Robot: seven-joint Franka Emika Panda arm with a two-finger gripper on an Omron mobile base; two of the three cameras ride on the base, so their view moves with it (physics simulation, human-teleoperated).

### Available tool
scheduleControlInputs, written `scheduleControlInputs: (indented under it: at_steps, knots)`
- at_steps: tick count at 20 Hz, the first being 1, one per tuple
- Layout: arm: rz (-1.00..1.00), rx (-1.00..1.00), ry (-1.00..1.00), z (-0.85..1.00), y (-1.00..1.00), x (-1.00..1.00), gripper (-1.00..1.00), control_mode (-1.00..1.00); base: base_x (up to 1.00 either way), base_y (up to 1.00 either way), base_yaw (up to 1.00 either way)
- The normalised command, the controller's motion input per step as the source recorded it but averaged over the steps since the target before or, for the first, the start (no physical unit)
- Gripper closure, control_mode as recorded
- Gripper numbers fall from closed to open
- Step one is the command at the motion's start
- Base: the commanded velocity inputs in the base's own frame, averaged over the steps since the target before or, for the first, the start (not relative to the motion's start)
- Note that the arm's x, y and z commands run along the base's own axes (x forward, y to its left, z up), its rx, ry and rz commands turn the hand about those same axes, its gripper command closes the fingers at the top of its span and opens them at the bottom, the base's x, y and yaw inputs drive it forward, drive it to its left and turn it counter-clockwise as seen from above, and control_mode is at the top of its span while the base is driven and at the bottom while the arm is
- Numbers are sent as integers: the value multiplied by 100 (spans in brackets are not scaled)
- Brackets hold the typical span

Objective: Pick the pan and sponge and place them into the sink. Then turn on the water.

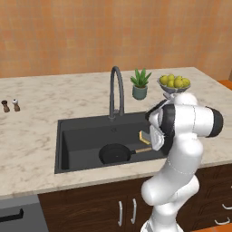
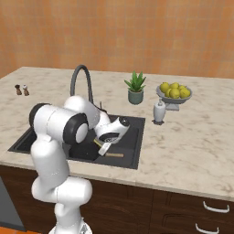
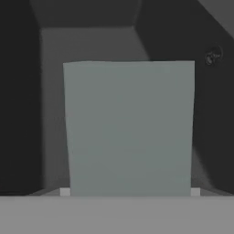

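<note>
The pan point(image 1: 115, 153) is seen lying flat on the bottom of the sink point(image 1: 68, 136), with its wooden handle pointed to the right. The sponge point(image 1: 145, 136) is held in the gripper, above the sink. In the hand view a big grey-green block point(image 3: 129, 128) is seen close up against the dark sink walls. The gripper point(image 2: 104, 148) is held low over the sink, beside the faucet point(image 1: 116, 90). Its jaws are closed on the sponge. A plant point(image 1: 140, 84) and a bowl of lemons point(image 1: 174, 84) are set on the counter point(image 1: 36, 118) behind the sink.
</note>
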Motion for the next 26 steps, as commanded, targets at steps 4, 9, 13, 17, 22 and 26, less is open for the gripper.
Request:
scheduleControlInputs:
  at_steps: [4,9,13,17,22,26]
  knots:
    - [3,0,4,-38,29,42,100,-100,0,0,0]
    - [8,0,11,-33,6,46,100,-100,0,0,0]
    - [5,3,4,-34,33,52,100,-100,0,0,0]
    - [1,3,1,-20,53,44,100,-100,0,0,0]
    - [0,0,8,-41,59,37,100,-100,0,0,0]
    - [0,0,2,-63,34,40,100,-100,0,0,0]
